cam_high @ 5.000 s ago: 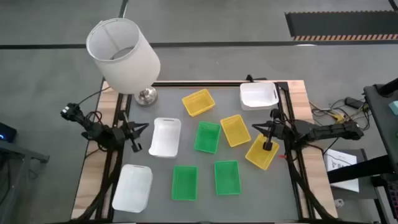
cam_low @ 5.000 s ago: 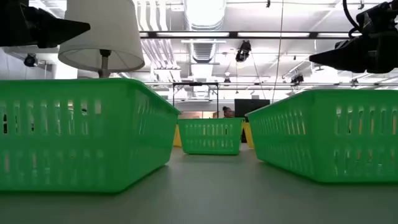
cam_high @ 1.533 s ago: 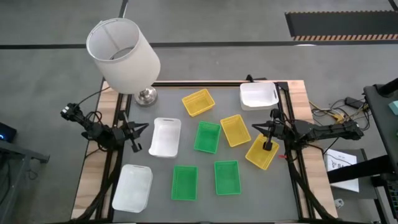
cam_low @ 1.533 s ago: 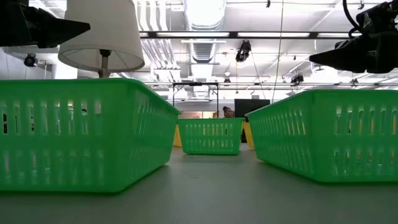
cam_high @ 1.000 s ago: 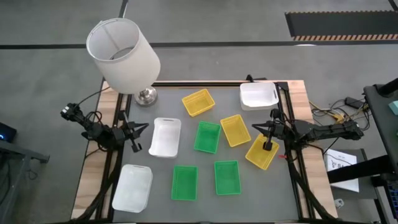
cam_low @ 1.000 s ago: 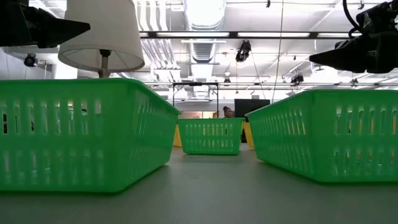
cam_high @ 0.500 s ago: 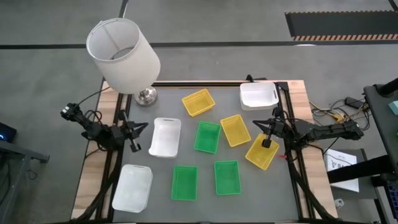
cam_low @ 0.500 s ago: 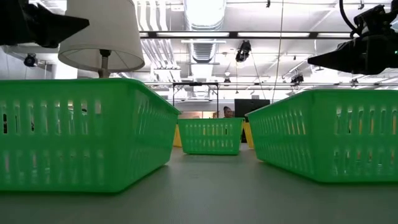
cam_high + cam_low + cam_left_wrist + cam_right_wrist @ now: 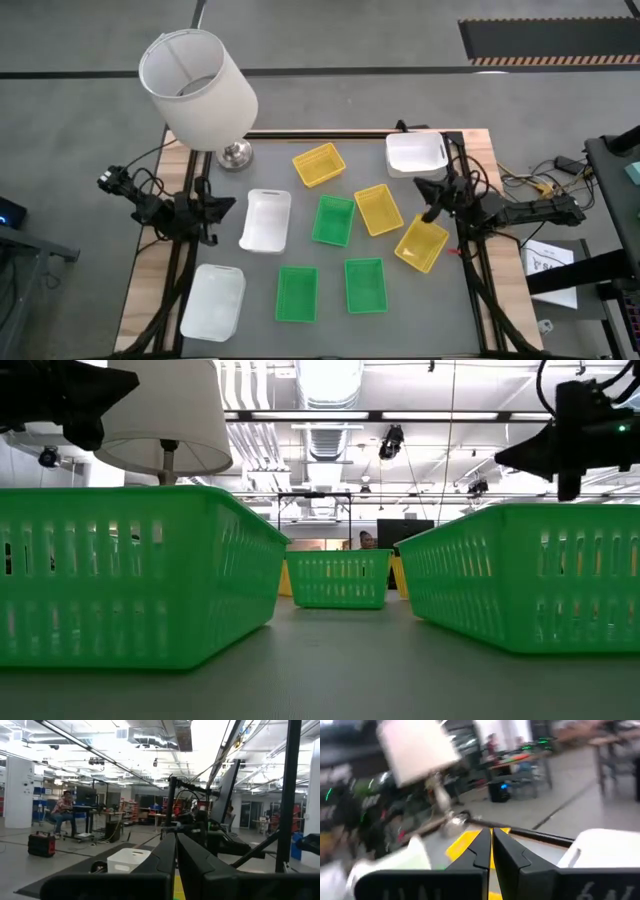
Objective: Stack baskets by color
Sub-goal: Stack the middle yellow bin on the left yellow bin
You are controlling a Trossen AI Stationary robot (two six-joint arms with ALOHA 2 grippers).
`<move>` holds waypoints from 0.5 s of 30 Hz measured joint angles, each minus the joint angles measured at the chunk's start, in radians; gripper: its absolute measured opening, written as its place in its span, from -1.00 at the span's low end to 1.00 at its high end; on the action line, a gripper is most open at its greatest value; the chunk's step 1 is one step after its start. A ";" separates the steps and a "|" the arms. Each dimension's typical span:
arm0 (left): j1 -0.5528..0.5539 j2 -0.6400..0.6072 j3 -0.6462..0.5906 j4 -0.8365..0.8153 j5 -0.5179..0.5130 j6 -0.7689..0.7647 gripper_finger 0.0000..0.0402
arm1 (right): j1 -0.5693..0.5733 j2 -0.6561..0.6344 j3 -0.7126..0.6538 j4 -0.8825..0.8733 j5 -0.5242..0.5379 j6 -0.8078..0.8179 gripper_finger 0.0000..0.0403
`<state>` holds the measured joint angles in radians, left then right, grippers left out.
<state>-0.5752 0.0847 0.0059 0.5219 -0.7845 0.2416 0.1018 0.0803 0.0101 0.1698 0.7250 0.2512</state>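
Nine baskets lie unstacked around the middle green basket: the other two green baskets sit nearer the front edge, a white basket is just to its left, another white one at the front left corner, a third at the back right, and three yellow baskets to its back and right. The left gripper, jaws pressed together and empty, hovers left of that white neighbour, below the table lamp. The right gripper, also pinched closed on nothing, hangs right of the green basket, between the rightmost yellow one and the back-right white one.
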 joint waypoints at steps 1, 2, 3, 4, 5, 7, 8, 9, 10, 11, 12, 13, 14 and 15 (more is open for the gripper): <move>0.000 0.000 0.000 0.012 0.000 0.003 -1.00 | -0.003 0.000 0.001 0.019 0.011 0.039 -0.96; 0.000 0.000 0.000 0.040 0.000 0.007 -1.00 | -0.004 0.000 0.004 0.032 0.009 0.066 -0.96; 0.000 0.000 0.000 0.070 0.001 0.007 -1.00 | -0.004 0.001 0.012 0.027 -0.005 0.082 -0.96; 0.000 0.000 0.000 0.086 0.008 0.002 -1.00 | -0.004 0.005 0.023 0.028 -0.026 0.090 -0.96; 0.000 0.000 0.000 0.088 0.022 0.000 -1.00 | -0.004 0.008 0.035 0.030 -0.047 0.090 -0.96; 0.000 0.001 0.000 0.096 0.065 0.000 -1.00 | -0.004 0.017 0.057 0.030 -0.058 0.085 -0.96; 0.000 0.002 0.000 0.108 0.086 0.000 -1.00 | -0.004 0.025 0.066 0.031 -0.060 0.075 -0.96; 0.000 0.002 0.000 0.121 0.104 0.000 -1.00 | -0.004 0.032 0.073 0.029 -0.060 0.065 -0.96; 0.000 0.002 0.000 0.139 0.122 0.000 -1.00 | -0.004 0.042 0.080 0.027 -0.060 0.057 -0.96; 0.000 0.004 0.000 0.161 0.136 0.001 -1.00 | -0.004 0.053 0.086 0.027 -0.060 0.052 -0.96; 0.000 0.005 0.000 0.185 0.149 0.004 -1.00 | -0.004 0.065 0.092 0.029 -0.060 0.056 -0.96; 0.000 0.006 0.000 0.210 0.153 0.008 -1.00 | -0.004 0.077 0.095 0.030 -0.061 0.068 -0.96; 0.000 0.007 0.000 0.237 0.152 0.008 -1.00 | -0.004 0.090 0.096 0.030 -0.060 0.077 -0.96; 0.000 0.006 0.000 0.265 0.152 0.011 -1.00 | -0.004 0.105 0.097 0.030 -0.060 0.089 -0.96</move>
<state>-0.5751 0.0910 0.0059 0.7866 -0.6323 0.2529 0.0978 0.1856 0.1070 0.1996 0.6650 0.3400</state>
